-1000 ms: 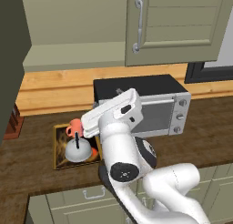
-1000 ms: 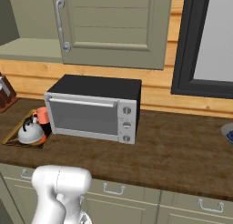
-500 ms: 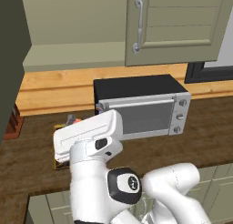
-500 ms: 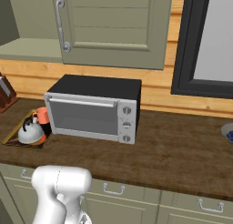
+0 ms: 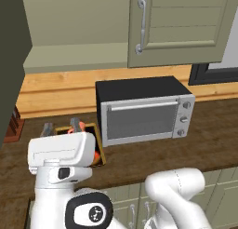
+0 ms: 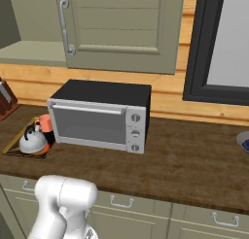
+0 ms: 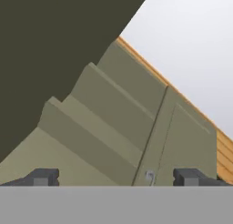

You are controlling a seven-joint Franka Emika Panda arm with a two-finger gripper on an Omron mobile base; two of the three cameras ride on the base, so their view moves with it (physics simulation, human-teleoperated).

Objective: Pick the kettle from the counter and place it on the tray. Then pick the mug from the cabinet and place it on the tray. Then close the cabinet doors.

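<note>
The gripper [image 7: 116, 176] stands spread wide with nothing between its fingertips [image 7: 43, 176], and it looks up at the sage-green cabinet [image 7: 113, 127], whose stepped green panels run off toward eleven o'clock in the hand view. A dark slab covers the ten o'clock part of that view (I cannot tell what it is), and a strip of orange wood wall [image 7: 223, 148] shows at four o'clock.

Down on the counter [image 6: 185, 155] the tray [image 6: 14, 145] lies just beside the left end of the microwave [image 6: 99, 116], at about nine o'clock from it in the right base view. The kettle [image 6: 31, 142] sits on the tray with its black handle arched over the top, and the mug [image 6: 44, 122] stands on the tray too, at one o'clock from the kettle and close against the microwave's side. In the left base view the arm's white hand block covers most of the tray [image 5: 95, 132], leaving its golden rim at the microwave [image 5: 144, 109] end.

Above the microwave one of the cabinet doors [image 6: 121, 29] lies flat, its long silver handle [image 6: 65, 24] hanging upright near its left edge. At nine o'clock from that door the pale green shelf [image 5: 74, 58] lies bare to the room. A dark panel [image 5: 11, 65] stands at the far left of the left base view (perhaps the other door swung out, though I cannot tell). A brown block [image 6: 6, 99] stands on the counter at eleven o'clock from the tray, and a dark-framed window [image 6: 219, 43] fills the wall at two o'clock from the microwave.
</note>
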